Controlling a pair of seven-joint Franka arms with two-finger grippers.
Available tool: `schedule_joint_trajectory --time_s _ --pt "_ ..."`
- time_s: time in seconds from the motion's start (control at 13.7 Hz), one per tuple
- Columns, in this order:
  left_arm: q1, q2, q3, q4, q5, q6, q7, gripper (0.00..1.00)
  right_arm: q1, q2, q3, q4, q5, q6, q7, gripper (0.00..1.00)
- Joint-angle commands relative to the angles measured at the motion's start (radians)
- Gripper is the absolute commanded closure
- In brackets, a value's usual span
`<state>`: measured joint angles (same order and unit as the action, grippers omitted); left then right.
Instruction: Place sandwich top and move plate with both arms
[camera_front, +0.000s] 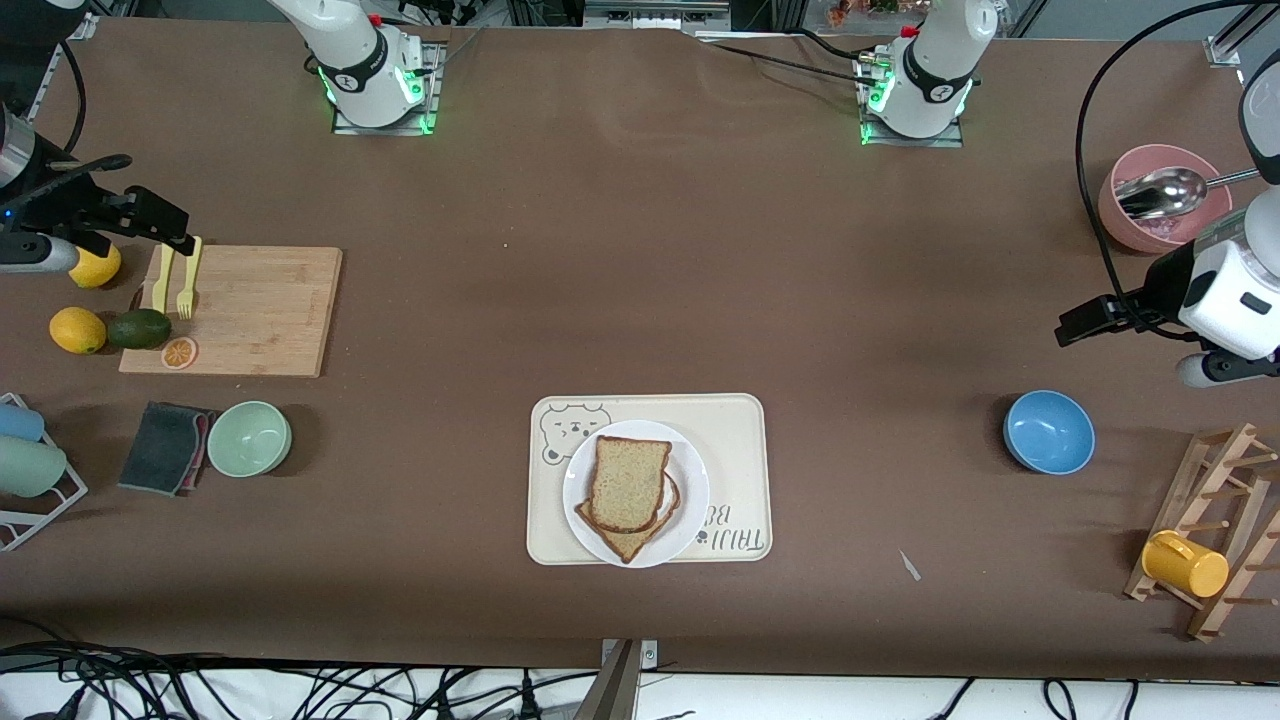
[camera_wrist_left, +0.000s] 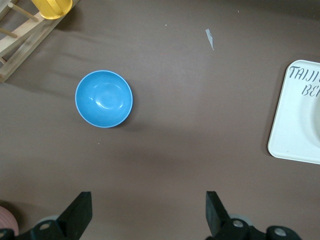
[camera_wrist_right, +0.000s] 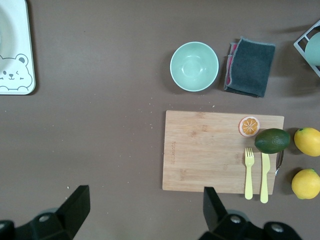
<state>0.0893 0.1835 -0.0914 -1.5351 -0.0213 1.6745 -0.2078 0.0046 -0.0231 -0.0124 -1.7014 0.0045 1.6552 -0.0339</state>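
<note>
The sandwich top (camera_front: 628, 482), a light-tan bread slice, lies on a darker slice (camera_front: 622, 543) on the white plate (camera_front: 692, 500). A sliver of white shows between the slices. The plate rests on the cream bear tray (camera_front: 740, 440), nearer the front camera at mid-table. My left gripper (camera_front: 1088, 322) is open and empty, up over bare table near the blue bowl (camera_front: 1048, 431); it also shows in the left wrist view (camera_wrist_left: 148, 212). My right gripper (camera_front: 160, 222) is open and empty over the cutting board's (camera_front: 260, 310) edge; it also shows in the right wrist view (camera_wrist_right: 145, 207).
A pink bowl with a metal spoon (camera_front: 1160, 195) and a wooden rack with a yellow mug (camera_front: 1185, 563) stand at the left arm's end. A green bowl (camera_front: 249, 438), grey cloth (camera_front: 163, 447), avocado (camera_front: 139, 328), lemons (camera_front: 77, 330), yellow fork (camera_front: 187, 280) lie at the right arm's end.
</note>
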Motion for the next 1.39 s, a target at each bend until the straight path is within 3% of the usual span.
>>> schedule_joint_trajectory --time_s 0.0,1.32 --pt "-0.003 -0.036 0.004 -0.003 0.034 -0.035 0.022 0.00 -0.008 0.003 0.005 0.020 0.006 -0.020 -0.004 0.00" --pt "-0.005 -0.050 0.001 -0.005 0.034 -0.048 0.021 0.00 -0.008 0.000 0.005 0.020 0.005 -0.020 -0.006 0.00"
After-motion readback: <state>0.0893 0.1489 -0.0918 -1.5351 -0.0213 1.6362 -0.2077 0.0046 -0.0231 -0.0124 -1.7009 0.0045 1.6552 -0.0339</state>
